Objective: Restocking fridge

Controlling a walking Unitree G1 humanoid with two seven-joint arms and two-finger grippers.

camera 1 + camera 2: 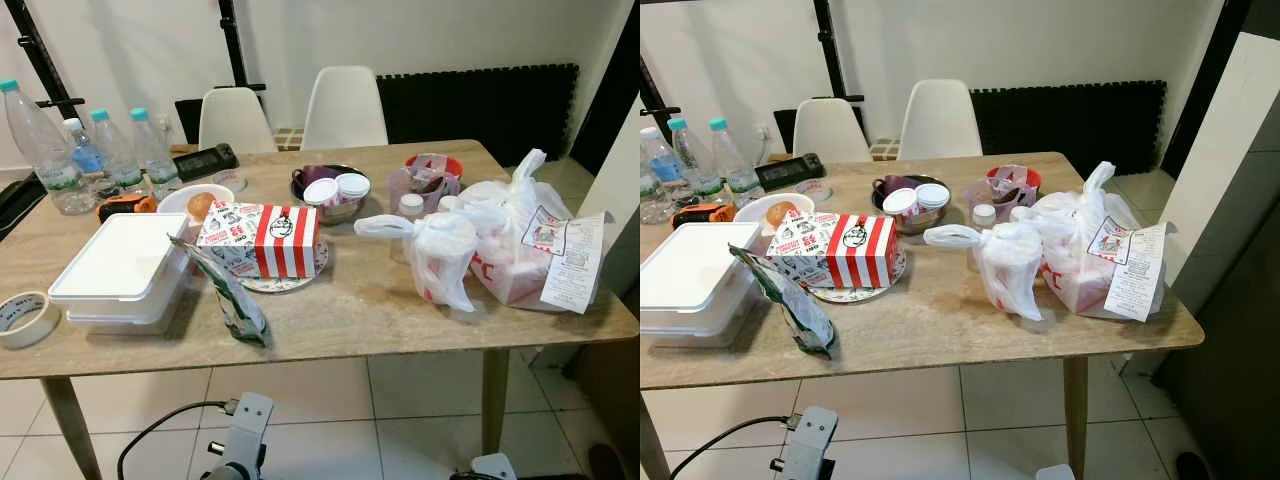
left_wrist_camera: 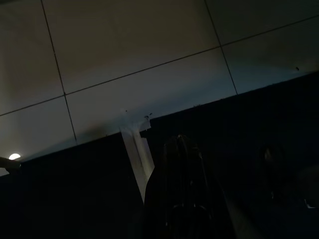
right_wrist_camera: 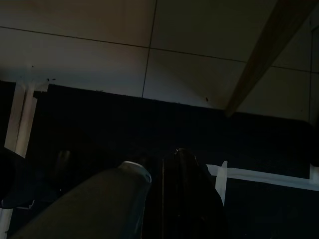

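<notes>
Groceries crowd the table [image 1: 380,300]; both arms hang low, and whether either pincer is spread or pressed together cannot be told.

Left to right: water bottles [image 1: 90,150], a white lidded container [image 1: 125,265], a red-striped box [image 1: 262,240], a bowl with small tubs [image 1: 335,192], then knotted plastic bags [image 1: 500,245]. In dark wrist views the left gripper [image 2: 182,199] and right gripper [image 3: 187,194] hang above floor tiles. A good pick likely means approaching squarely and choosing one rigid item, such as a bottle, over the slack bags.
</notes>
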